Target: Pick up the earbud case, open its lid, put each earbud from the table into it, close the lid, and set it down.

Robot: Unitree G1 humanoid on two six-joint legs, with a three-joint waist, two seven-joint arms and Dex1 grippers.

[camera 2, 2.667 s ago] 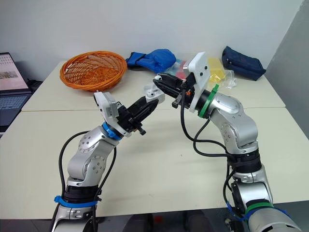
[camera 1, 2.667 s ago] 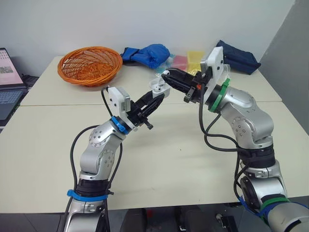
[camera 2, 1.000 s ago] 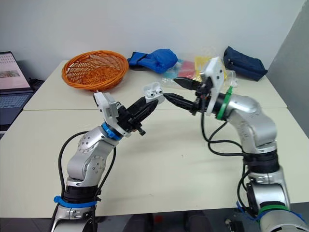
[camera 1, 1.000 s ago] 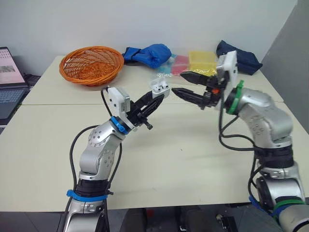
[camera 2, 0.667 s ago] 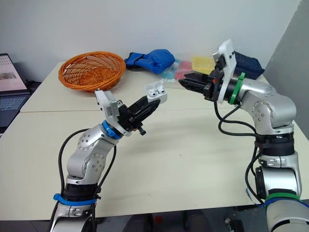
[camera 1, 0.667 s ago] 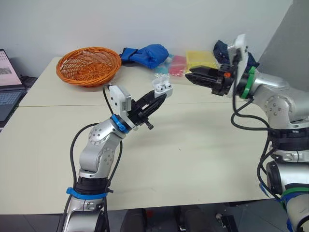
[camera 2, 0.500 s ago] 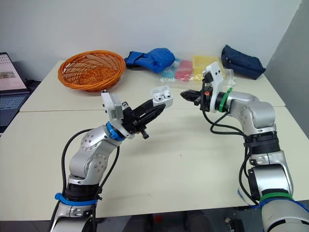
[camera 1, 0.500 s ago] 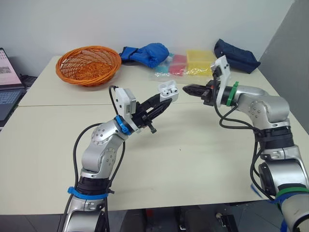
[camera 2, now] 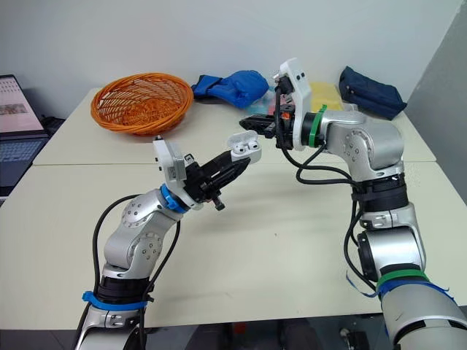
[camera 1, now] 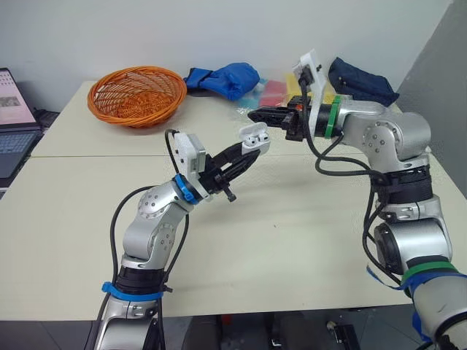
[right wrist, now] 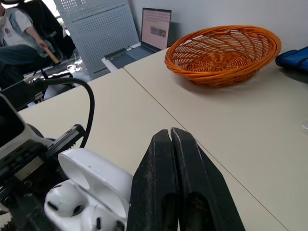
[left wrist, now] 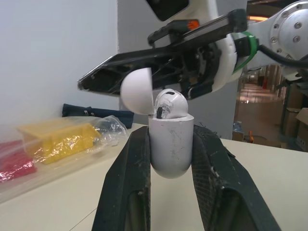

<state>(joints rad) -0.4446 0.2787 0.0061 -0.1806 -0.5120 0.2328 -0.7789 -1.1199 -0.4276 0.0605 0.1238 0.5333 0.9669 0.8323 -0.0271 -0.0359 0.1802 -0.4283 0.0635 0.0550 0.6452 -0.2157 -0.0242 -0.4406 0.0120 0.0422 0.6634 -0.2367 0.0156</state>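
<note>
One earbud case (camera 1: pixel 254 138) hangs in the air above the pale table (camera 1: pixel 292 219), pinched at its lower body between the two black fingers of the left gripper (camera 1: pixel 246 149), which are spread just to the case's width. Its single lid (left wrist: pixel 136 90) stands open, tipped back. Two white earbuds (right wrist: pixel 65 204) sit in the case. The right gripper (right wrist: pixel 171 134) reaches in from the robot's right with its two fingers pressed together and holding nothing. Its tip sits just beside the open lid; contact cannot be made out. At the far side of the table lie one orange wicker basket (camera 1: pixel 136 95), one blue cloth bundle (camera 1: pixel 222 79), one dark blue pouch (camera 1: pixel 361 82) and clear bags of yellow and red items (left wrist: pixel 57 139). One laptop (camera 1: pixel 11 109) sits at the left edge.
</note>
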